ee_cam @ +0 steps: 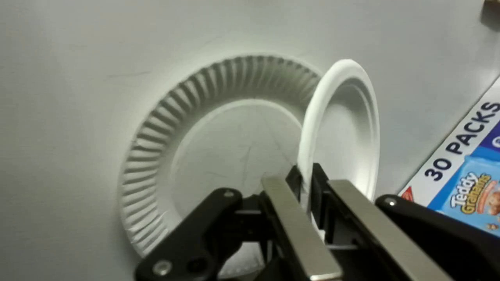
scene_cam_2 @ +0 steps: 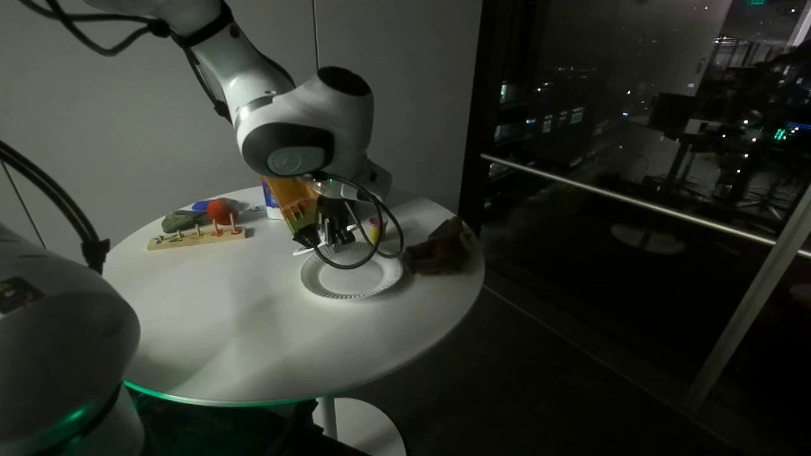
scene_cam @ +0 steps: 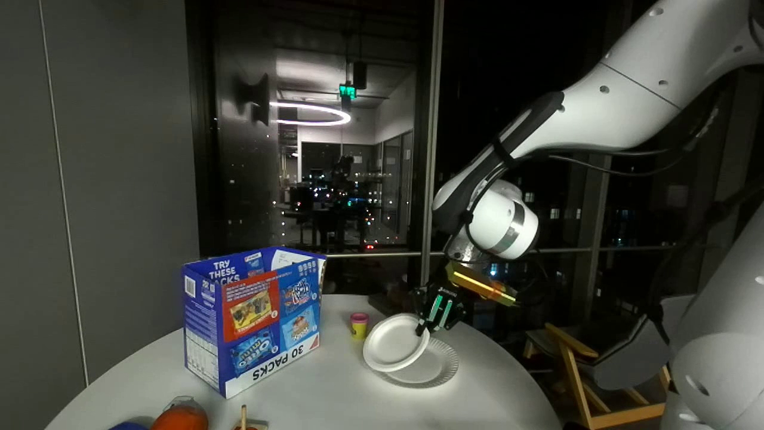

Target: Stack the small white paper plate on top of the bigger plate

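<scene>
Above bigger plate (ee_cam: 218, 156), end effector (ee_cam: 306, 178) pinching small white paper plate (scene_cam: 394, 339), tilted.

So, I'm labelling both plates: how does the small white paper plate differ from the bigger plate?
Size: the small white paper plate looks smaller across than the bigger plate.
Rim: the small white paper plate's is smooth, while the bigger plate's is ridged.
Pose: the small white paper plate is tilted, its edge pinched by the tool, while the bigger plate lies flat on the table.
Both are round and white.
</scene>
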`<action>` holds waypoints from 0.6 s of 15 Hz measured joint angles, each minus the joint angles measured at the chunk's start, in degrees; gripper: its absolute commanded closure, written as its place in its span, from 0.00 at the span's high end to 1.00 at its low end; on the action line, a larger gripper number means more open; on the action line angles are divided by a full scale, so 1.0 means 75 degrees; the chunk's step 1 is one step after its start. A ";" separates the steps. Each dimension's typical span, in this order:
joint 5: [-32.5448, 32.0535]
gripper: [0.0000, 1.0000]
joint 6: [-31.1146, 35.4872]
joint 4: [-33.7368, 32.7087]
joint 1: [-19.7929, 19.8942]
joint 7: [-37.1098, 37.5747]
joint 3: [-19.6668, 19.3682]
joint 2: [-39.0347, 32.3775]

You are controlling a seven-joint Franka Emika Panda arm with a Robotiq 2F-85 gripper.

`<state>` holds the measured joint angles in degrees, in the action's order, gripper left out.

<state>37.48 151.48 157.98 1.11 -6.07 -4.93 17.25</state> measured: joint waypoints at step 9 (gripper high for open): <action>-0.0106 0.56 0.0675 -0.0001 0.0025 0.1280 0.0001 -0.0344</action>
<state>36.69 156.54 157.97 1.30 3.53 -4.92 14.67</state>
